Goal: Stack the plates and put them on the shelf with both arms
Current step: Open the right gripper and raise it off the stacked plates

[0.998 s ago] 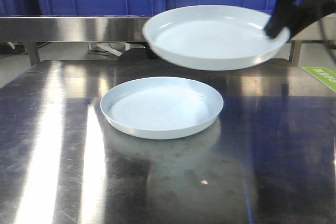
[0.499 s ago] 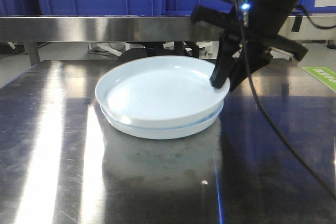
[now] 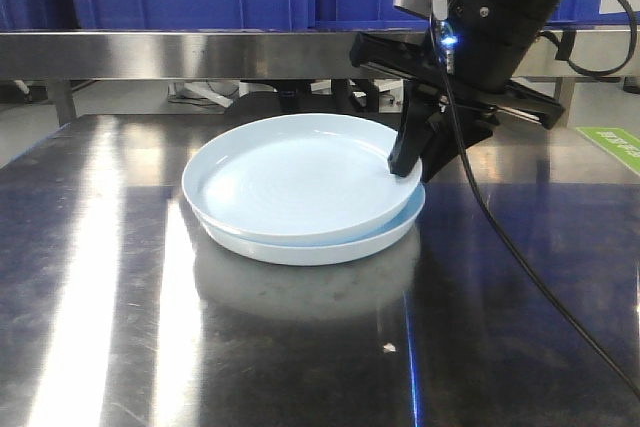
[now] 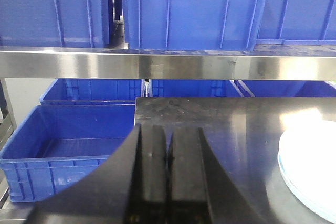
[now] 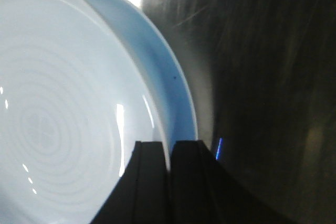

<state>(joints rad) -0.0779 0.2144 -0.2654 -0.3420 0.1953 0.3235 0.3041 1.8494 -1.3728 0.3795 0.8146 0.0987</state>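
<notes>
Two pale bluish-white plates sit mid-table. The upper plate (image 3: 290,182) lies on the lower plate (image 3: 320,250), offset a little to the left, with its right side slightly higher. My right gripper (image 3: 408,165) is shut on the upper plate's right rim. In the right wrist view the rim of the upper plate (image 5: 63,119) passes between the fingers of that gripper (image 5: 169,153), and the lower plate (image 5: 165,72) shows beyond it. My left gripper (image 4: 167,145) is shut on nothing, left of the plates (image 4: 310,166). The shelf's steel rail (image 3: 180,52) runs behind the table.
Blue plastic crates (image 4: 194,11) stand on the shelf (image 4: 157,65), and more crates (image 4: 68,145) sit low beside the table's left end. A green label (image 3: 612,142) lies at the table's far right. The steel tabletop (image 3: 300,347) is scratched and glossy.
My right gripper has brought the held plate down and leftward from the air onto the other plate. It still grips the rim.
</notes>
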